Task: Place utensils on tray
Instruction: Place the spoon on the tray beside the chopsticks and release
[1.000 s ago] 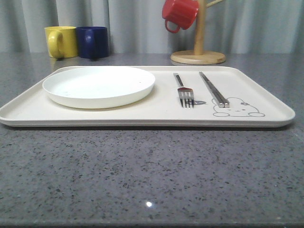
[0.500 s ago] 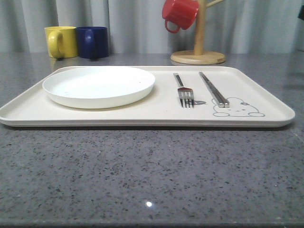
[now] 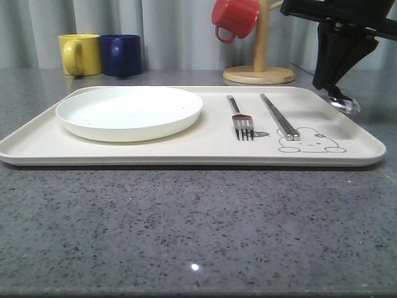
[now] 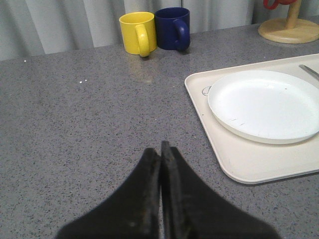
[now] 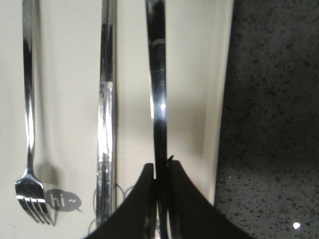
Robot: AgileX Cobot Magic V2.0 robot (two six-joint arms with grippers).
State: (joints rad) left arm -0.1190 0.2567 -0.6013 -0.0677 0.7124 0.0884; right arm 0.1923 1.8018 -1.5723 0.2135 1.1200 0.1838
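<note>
**Spoon held over the tray's right side**

Front view: I see my right gripper (image 3: 335, 87) clamped on the spoon (image 3: 345, 103) above the tray (image 3: 186, 155), right of the chopsticks (image 3: 278, 116), fork (image 3: 239, 118) and plate (image 3: 129, 112).

Left wrist: my left gripper (image 4: 161, 149) has its fingers pressed together, empty, over the counter (image 4: 75, 124).

Right wrist: the spoon's handle runs beside the chopsticks.

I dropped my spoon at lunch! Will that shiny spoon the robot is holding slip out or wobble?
It might slip. The spoon looks smooth and polished, and the right gripper pinches only its thin handle.

It probably won't bend; it looks like stiff metal.

Its bowl hangs beyond the grip above the tray, so it could swing a bit.
</note>
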